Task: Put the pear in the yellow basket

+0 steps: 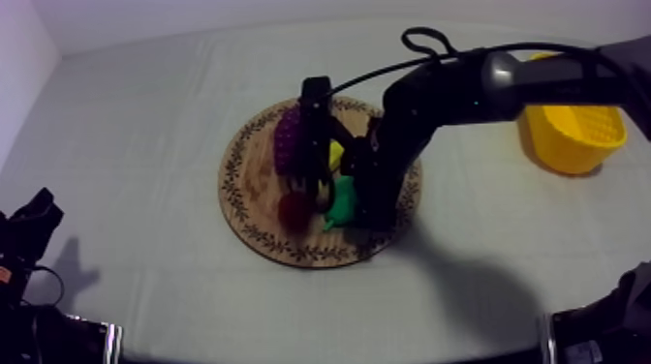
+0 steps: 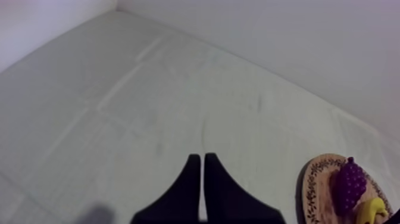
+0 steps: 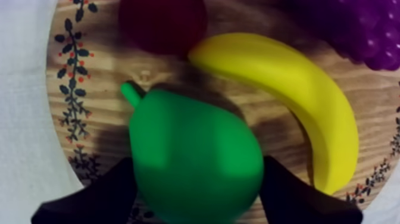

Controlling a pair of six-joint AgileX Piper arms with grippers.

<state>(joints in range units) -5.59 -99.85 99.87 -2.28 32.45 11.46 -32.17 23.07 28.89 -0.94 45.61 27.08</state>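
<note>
The pear [image 3: 196,161] is green, the banana [image 3: 291,89] yellow.

Top view dim w/ cool grey cast, light soft from above: right arm [image 1: 455,92] throws broad shadow on cloth [image 1: 145,116] at lower right of board [image 1: 247,184], smaller one lower left; pear [image 3: 196,161] darkens wood beside it.

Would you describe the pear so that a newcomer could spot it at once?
Find the round wooden board mid-table. On it, beside the banana and the small red fruit, lies the pear. It alone is green, with a short stem.
</note>
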